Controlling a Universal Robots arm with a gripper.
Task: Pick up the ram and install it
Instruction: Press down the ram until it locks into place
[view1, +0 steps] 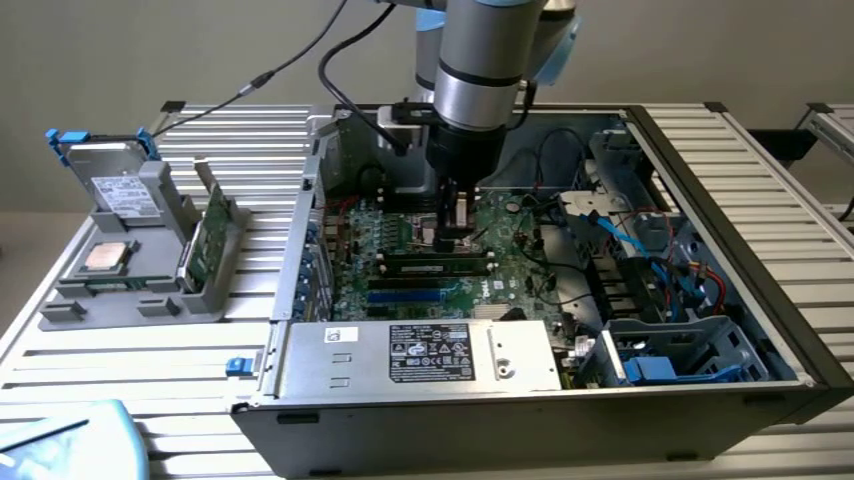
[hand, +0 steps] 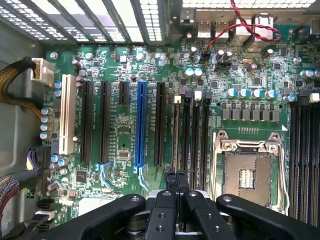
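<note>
Black fingers of the end effector (hand: 176, 192) are pressed together with nothing between them, their tips just above the ram (view1: 431, 267), which lies seated in a slot on the motherboard (hand: 125, 125) inside the case (view1: 534, 410). Judging by this, the install step is at its pressing-home stage, calling for even downward pressure along the stick.

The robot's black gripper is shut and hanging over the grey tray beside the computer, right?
Not quite. The black gripper is shut, but it hangs over the green motherboard inside the open computer case, as the exterior view shows.
</note>
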